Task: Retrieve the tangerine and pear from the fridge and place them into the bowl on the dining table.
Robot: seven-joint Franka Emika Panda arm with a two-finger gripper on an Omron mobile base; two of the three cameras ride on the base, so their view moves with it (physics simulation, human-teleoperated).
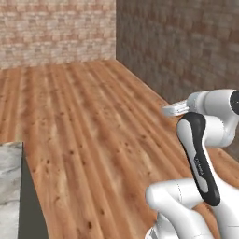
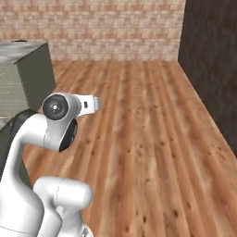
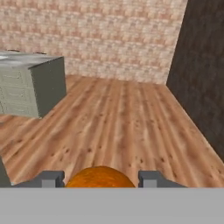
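- Tangerine (image 3: 99, 176), the small bright orange ball-shaped fruit, sits between the two dark finger tips of your gripper (image 3: 101, 179) in the hand view; the jaws stand partly apart with a tip close on each side of it, so I judge it held
- You are carrying the fruit right at the tool, low in the hand view, with nothing showing between it and the tips; a ball has no long axis to mind
- The white arm (image 1: 200, 154) is folded up over the base in both base views, hand raised well above the warm brown plank floor (image 1: 93, 130)
- The relation your next move turns on: the sage green cabinet with a grey-veined white marble top (image 3: 33, 85), which I take for the dining table, lies ahead and to the left of the gripper, well apart from it across open floor
- The left base view catches a marble corner (image 1: 10, 182) at its lower left, close by the base; I cannot tell if it is the same counter
- The right base view shows the green drawer fronts (image 2: 14, 90) at upper left
- Pale brick wall (image 3: 96, 39) stands behind, dark brick wall (image 3: 203, 70) on the right
- My judgement: the tangerine leg is under way, and the pear remains to be fetched
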